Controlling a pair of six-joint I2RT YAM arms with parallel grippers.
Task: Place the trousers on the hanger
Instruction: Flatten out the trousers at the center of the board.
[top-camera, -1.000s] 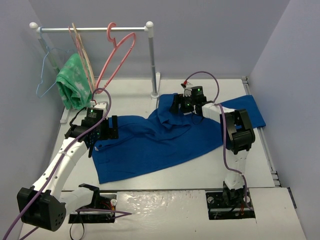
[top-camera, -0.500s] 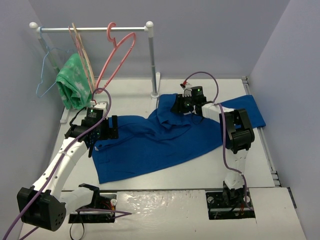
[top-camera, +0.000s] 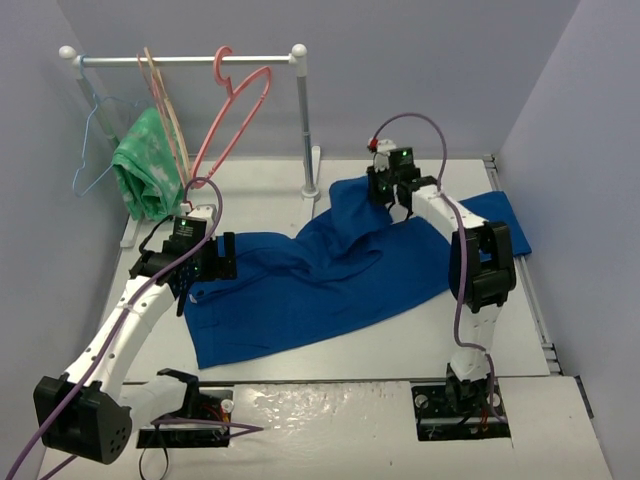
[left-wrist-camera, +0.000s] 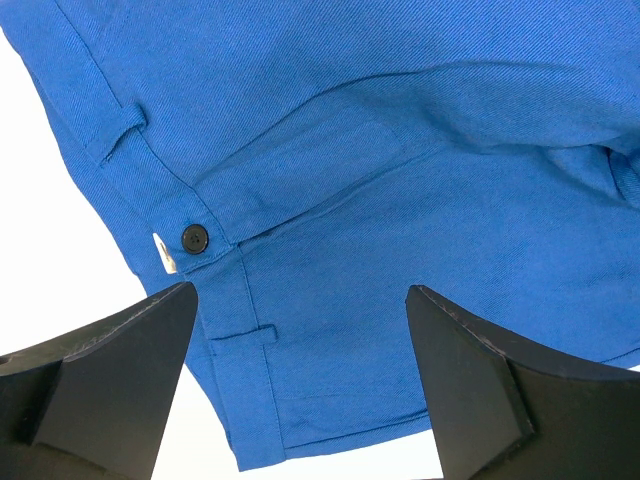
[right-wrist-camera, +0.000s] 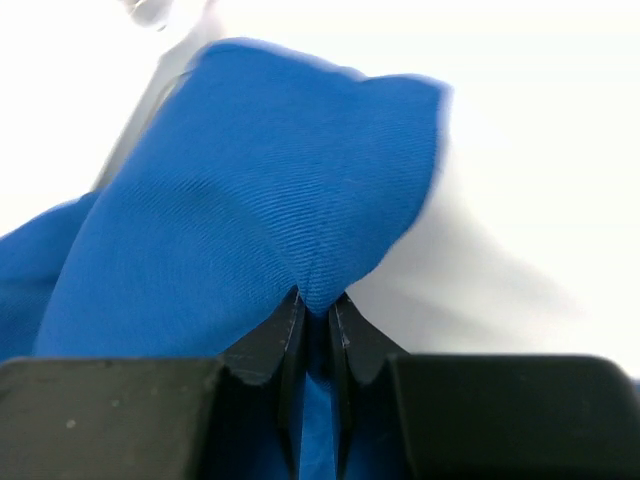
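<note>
My right jaws are clamped on a raised fold of the trousers (top-camera: 320, 280), which sprawl across the bench (top-camera: 400, 345), long axis running near-left to far-right. The hanger (top-camera: 235, 115) hangs on the rail (top-camera: 180, 58), up and left of that fold. My left jaws stand apart over the waistband (left-wrist-camera: 235, 300), seemingly nearer the hanger.

left arm (top-camera: 130, 320): stretched forward and low from its base at the near left, wrist turned inward. left gripper (left-wrist-camera: 300, 292): fingers (left-wrist-camera: 120, 370) spread wide apart, nothing between them. right arm (top-camera: 470, 270): elbow raised, forearm reaching to the far side. right gripper (right-wrist-camera: 315, 300): held low, fingers (right-wrist-camera: 270, 345) pinched almost together on a fold of the trousers (right-wrist-camera: 230, 200).
</note>
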